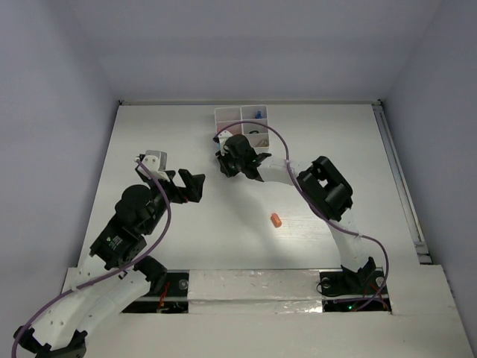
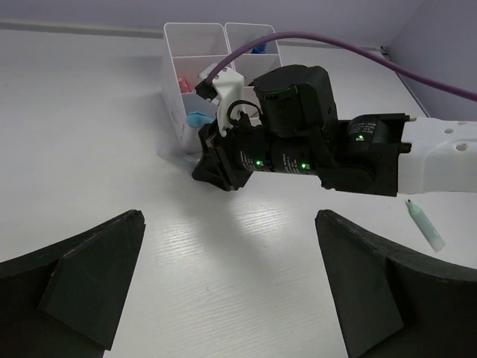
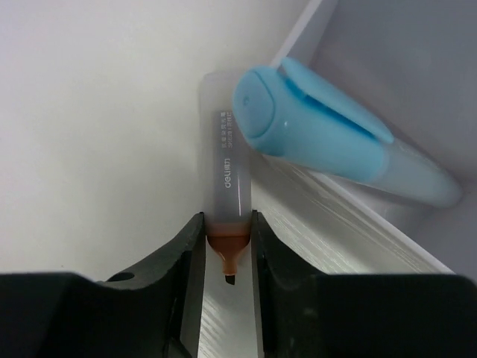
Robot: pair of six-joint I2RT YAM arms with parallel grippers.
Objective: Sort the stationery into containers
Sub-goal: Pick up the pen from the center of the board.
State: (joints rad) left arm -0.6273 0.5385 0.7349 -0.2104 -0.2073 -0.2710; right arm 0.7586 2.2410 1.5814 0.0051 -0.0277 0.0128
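The white organiser box (image 1: 227, 115) stands at the back middle; the left wrist view (image 2: 195, 45) shows pink, light-blue and blue items in it. My right gripper (image 1: 226, 160) is at its near left corner, shut on an uncapped marker (image 3: 227, 179) with a clear barrel and an orange tip, lying along the box's outer wall. A light-blue marker (image 3: 335, 138) leans in the compartment beside it. My left gripper (image 1: 192, 186) is open and empty above bare table, to the left. A small orange piece (image 1: 276, 220) lies mid-table. A pale-green marker (image 2: 425, 225) lies under the right arm.
The right forearm (image 1: 328, 190) stretches across the middle right of the table. White walls enclose the table on the left, back and right. A rail (image 1: 399, 179) runs along the right edge.
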